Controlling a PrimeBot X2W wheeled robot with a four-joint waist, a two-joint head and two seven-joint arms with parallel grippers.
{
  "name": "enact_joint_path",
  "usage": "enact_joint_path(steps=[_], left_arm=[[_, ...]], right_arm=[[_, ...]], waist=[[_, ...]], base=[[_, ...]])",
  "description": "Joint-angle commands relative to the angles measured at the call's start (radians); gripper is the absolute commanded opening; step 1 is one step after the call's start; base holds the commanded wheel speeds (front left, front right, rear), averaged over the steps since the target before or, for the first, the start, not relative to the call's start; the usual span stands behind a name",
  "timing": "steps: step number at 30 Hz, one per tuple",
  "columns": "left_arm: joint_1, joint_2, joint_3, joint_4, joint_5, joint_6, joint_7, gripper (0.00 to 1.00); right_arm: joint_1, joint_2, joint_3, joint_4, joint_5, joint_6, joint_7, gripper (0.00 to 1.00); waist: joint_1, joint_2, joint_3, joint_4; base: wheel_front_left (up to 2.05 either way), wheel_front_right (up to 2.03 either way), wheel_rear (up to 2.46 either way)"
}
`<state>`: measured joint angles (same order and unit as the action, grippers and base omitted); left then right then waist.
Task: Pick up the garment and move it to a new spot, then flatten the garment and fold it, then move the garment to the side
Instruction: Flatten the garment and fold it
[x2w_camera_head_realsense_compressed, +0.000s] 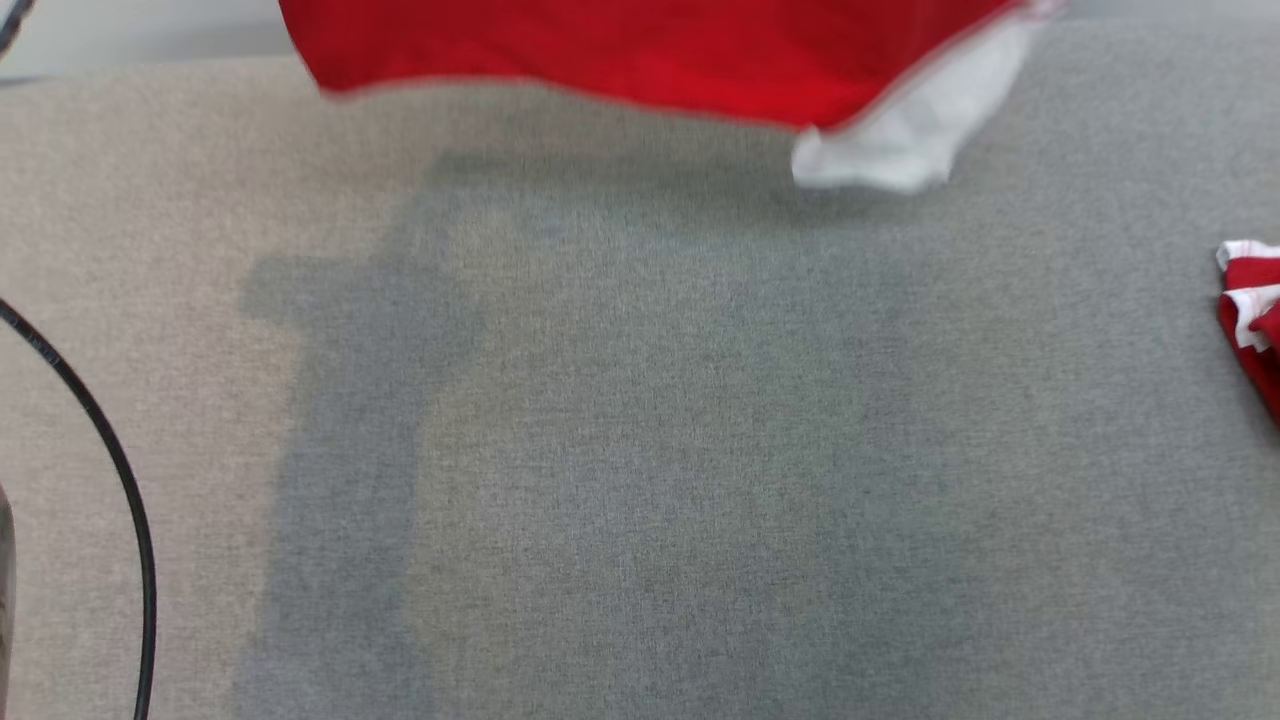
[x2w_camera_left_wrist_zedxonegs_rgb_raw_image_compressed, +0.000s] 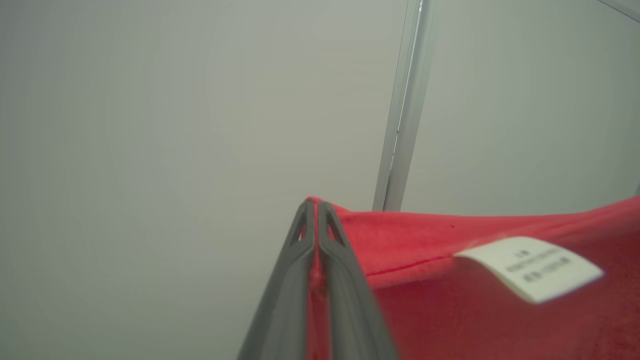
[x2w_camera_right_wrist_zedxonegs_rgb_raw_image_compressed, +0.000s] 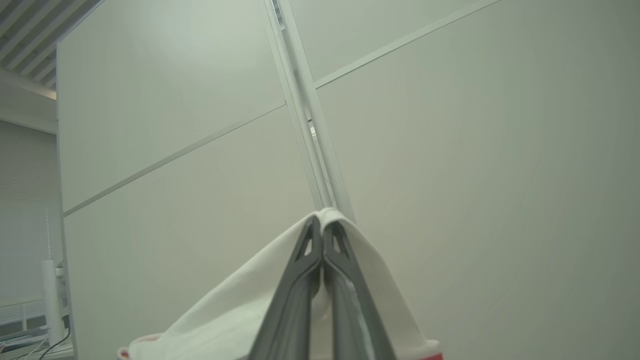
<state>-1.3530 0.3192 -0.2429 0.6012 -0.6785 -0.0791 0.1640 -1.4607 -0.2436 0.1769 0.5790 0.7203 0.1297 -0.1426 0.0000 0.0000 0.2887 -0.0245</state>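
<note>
Above far side of grey bench (x2w_camera_head_realsense_compressed: 640, 450), garment (x2w_camera_head_realsense_compressed: 640, 50) hangs spread, long axis left-right across head view, lower edge toward bench, shadow beneath. Red fabric, edges blurred; white section (x2w_camera_head_realsense_compressed: 900, 130) droops at right end. White label (x2w_camera_left_wrist_zedxonegs_rgb_raw_image_compressed: 530, 267) on red cloth in left wrist view. Left gripper (x2w_camera_left_wrist_zedxonegs_rgb_raw_image_compressed: 316, 205) pressed together, pinching red top edge; cloth falls away to its right. Right gripper (x2w_camera_right_wrist_zedxonegs_rgb_raw_image_compressed: 322, 220) pressed together, pinching white fabric draped over both fingers. Second red-white garment (x2w_camera_head_realsense_compressed: 1250, 320) at bench's right edge.
</note>
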Motion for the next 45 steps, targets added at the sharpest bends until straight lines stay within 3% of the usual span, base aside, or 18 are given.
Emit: enact_joint_path(steps=[1,6,9,17,25,34,45], left_arm=[[-0.039,-0.008,0.001,0.048,0.016,-0.007,-0.048,0.0],[-0.156,-0.031,-0.006,0.195,0.057,-0.018,-0.219,0.0],[-0.185,-0.052,-0.031,0.288,0.071,-0.028,-0.269,0.0],[-0.13,-0.109,-0.059,0.501,0.01,-0.052,-0.248,0.0],[-0.023,-0.138,-0.047,0.632,-0.062,-0.051,-0.149,0.0],[0.085,-0.165,-0.05,0.629,-0.123,-0.052,-0.104,0.0],[0.357,-0.173,-0.111,0.496,-0.184,-0.052,-0.246,0.0]], right_arm=[[-0.051,0.009,0.017,0.059,-0.027,0.002,-0.037,0.0],[-0.163,0.036,0.058,0.217,-0.086,0.002,-0.105,0.0],[-0.193,0.059,0.087,0.289,-0.104,0.002,-0.118,0.0],[-0.097,0.1,0.22,0.366,-0.04,0.002,-0.122,0.0],[0.049,0.09,0.289,0.441,0.107,0.002,0.017,0.0],[0.183,0.061,0.368,0.444,0.212,0.002,0.162,0.0],[0.551,-0.007,0.394,0.232,0.412,0.002,0.119,0.0]], waist=[[0.0,0.0,0.048,0.0],[0.0,0.0,0.129,-0.001],[0.0,0.0,0.171,-0.001],[0.0,0.0,0.249,-0.006],[0.0,0.0,0.249,-0.003],[0.0,0.0,0.197,0.01],[0.0,0.0,0.057,0.023]], base=[[0.0,0.0,0.0],[0.0,0.0,0.0],[0.0,0.0,0.0],[0.0,0.0,0.0],[0.0,0.0,0.0],[0.0,0.0,0.0],[0.0,0.0,0.0]])
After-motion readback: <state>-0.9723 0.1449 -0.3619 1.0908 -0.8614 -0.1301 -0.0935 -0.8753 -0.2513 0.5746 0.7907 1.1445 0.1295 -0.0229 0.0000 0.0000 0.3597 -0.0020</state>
